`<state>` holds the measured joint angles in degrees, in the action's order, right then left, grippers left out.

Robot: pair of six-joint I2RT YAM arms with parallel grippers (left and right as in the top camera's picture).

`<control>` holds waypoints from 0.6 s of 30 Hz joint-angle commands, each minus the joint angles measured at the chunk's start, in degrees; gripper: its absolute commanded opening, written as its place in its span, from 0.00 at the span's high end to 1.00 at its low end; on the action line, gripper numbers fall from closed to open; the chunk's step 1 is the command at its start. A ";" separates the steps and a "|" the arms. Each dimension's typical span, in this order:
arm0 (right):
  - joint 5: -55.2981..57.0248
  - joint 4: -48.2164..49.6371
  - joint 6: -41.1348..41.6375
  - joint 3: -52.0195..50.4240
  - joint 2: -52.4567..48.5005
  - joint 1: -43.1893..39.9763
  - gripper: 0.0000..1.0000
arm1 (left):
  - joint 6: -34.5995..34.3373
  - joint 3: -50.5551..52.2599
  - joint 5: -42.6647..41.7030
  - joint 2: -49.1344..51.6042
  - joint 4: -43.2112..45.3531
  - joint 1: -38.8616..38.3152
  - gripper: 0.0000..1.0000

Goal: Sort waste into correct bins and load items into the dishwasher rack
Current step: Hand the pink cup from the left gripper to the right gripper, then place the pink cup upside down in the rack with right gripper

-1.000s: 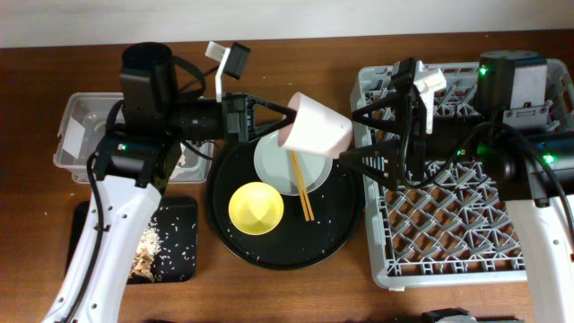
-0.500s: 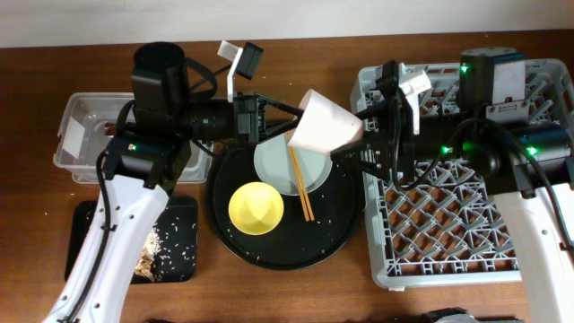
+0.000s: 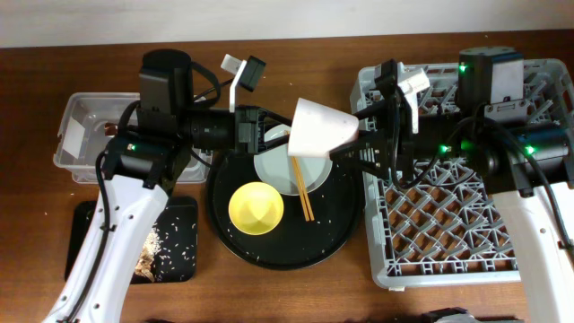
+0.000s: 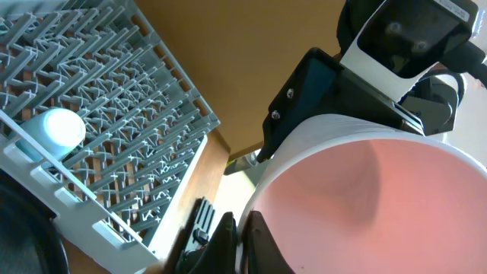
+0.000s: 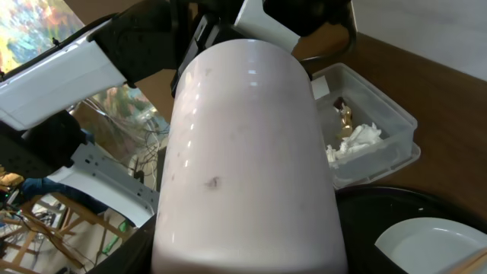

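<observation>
**Pink cup held mid-air betw. the two arms**

The pink cup (image 3: 320,129) lies on its side in the air over the top edge of the round black tray (image 3: 341,229), just left of the rack (image 3: 448,224). Its mouth faces the L arm and its closed end faces the R arm.

L gripper (image 3: 285,136) pinches the cup's rim. In the L wrist view one finger (image 4: 222,242) sits at the lip, w/ the pink inside filling the right half of the frame.

R gripper (image 3: 357,139) has its fingers spread, one on either side of the cup's closed end. They grip it. In the R wrist view the cup wall fills the middle of the frame.

A blue cup (image 4: 61,128) already sits mouth-down in the rack near its edge.

On the round tray:
- white plate (image 3: 273,166) at the top
- yellow bowl (image 3: 256,206) below it
- chopsticks (image 3: 301,188) running from the plate down past the bowl's right side

The clear tub (image 3: 76,112) at far left holds the napkin (image 5: 356,141) and the wrapper (image 5: 344,114). The shallow black tray (image 3: 184,265) below it holds scraps (image 3: 154,244) and rice.
</observation>
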<state>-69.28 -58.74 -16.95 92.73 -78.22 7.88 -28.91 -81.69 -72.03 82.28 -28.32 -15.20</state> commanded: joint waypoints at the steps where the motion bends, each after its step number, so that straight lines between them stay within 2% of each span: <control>1: 6.12 1.81 -0.79 0.44 -0.70 -1.27 0.57 | 1.81 0.33 -1.16 -0.24 -1.38 -0.94 0.82; 3: 7.21 1.68 -0.57 0.44 -0.70 -1.27 0.58 | 1.79 0.33 1.92 -0.24 -1.36 -0.94 0.64; 5: 9.11 0.94 -0.55 0.44 -0.70 -1.27 0.59 | 1.79 0.33 10.86 -0.24 -1.33 -0.57 0.40; 6: 10.60 0.31 -0.57 0.44 -0.70 -1.27 0.59 | 1.81 0.33 14.14 -0.24 -1.33 -0.24 0.37; 9: 21.59 -3.39 -0.50 0.44 -0.70 -1.27 0.59 | 1.81 0.33 24.26 -0.24 -1.38 1.07 0.37; 14: 57.29 -5.62 9.81 0.44 -0.79 -1.27 0.59 | 1.86 0.33 36.48 -0.24 -8.61 1.11 0.36; 17: 72.96 -5.57 12.98 0.44 -2.75 -1.27 0.60 | 4.85 0.33 39.36 -0.24 -12.02 1.11 0.37; 18: 75.10 -5.51 13.68 0.44 -3.67 -1.27 0.60 | 5.25 0.33 39.76 -0.24 -13.11 1.11 0.37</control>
<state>-8.91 -64.38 -7.03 92.75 -79.70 6.90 -27.20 -81.58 -36.49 82.28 -39.77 -14.17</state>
